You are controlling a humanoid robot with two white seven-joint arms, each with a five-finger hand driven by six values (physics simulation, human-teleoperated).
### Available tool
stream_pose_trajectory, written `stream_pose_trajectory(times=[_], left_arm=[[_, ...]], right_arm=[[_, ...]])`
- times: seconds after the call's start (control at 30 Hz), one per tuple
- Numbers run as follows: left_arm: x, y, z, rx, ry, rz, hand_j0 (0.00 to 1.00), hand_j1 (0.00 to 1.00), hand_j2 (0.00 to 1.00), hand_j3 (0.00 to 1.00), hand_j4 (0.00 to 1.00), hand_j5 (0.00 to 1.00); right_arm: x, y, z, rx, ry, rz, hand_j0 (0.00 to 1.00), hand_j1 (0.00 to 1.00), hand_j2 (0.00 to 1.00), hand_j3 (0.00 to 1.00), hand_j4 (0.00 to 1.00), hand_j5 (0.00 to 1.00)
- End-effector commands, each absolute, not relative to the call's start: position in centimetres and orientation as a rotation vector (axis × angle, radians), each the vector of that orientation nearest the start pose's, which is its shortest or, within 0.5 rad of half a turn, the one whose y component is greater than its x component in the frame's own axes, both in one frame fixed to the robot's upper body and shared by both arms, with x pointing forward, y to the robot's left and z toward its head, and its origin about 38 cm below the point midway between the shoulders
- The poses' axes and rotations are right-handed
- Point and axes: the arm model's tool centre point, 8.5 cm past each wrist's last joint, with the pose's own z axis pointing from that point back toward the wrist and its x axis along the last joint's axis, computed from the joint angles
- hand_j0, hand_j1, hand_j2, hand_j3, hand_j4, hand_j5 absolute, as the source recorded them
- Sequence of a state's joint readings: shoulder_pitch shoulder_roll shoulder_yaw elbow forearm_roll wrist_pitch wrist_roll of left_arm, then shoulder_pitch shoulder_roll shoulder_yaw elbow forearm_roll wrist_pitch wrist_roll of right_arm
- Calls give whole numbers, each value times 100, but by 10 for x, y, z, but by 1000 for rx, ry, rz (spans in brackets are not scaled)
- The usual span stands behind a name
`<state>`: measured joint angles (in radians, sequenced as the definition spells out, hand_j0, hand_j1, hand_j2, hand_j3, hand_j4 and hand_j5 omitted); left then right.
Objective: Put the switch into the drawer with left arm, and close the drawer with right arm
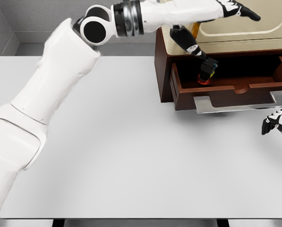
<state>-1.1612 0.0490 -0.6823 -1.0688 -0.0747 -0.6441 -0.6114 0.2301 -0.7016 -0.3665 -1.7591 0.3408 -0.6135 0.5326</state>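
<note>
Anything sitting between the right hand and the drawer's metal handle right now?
No. In the head view only bare table separates the right hand from the drawer handle.

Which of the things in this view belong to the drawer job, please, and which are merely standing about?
Part of the job:
- switch, let go inside the drawer
- drawer, pulled open, with a metal handle
- left hand, open above the drawer
- right hand, waiting near the handle

Just there:
- table
- cream box on top of the cabinet
</note>
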Motion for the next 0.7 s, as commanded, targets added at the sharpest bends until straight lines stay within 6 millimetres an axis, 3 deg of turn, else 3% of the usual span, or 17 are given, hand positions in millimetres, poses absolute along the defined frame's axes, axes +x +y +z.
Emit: stream_pose_trajectory(times=[0.0,0.13,0.27,0.4,0.5,0.67], left_arm=[[456,-1,416,317,2542,2036,100,100,100,100,100,100],[434,2,415,323,2488,1997,100,100,100,100,100,100],[397,41,417,350,2433,1926,100,100,100,100,100,100],[404,36,405,357,2431,1980,100,100,100,100,100,100],[431,42,385,266,2452,2102,100,100,100,100,100,100],[418,25,363,329,2319,2205,100,100,100,100,100,100]], right_arm=[[291,-424,201,-597,-1509,1554,27,27,27,27,27,27],[291,-424,202,-599,-1513,1553,27,27,27,27,27,27],[291,-424,202,-599,-1510,1554,27,27,27,27,27,27],[291,-425,202,-599,-1509,1556,27,27,27,27,27,27],[291,-426,204,-603,-1501,1568,27,27,27,27,27,27],[292,-426,205,-604,-1502,1568,27,27,27,27,27,27]])
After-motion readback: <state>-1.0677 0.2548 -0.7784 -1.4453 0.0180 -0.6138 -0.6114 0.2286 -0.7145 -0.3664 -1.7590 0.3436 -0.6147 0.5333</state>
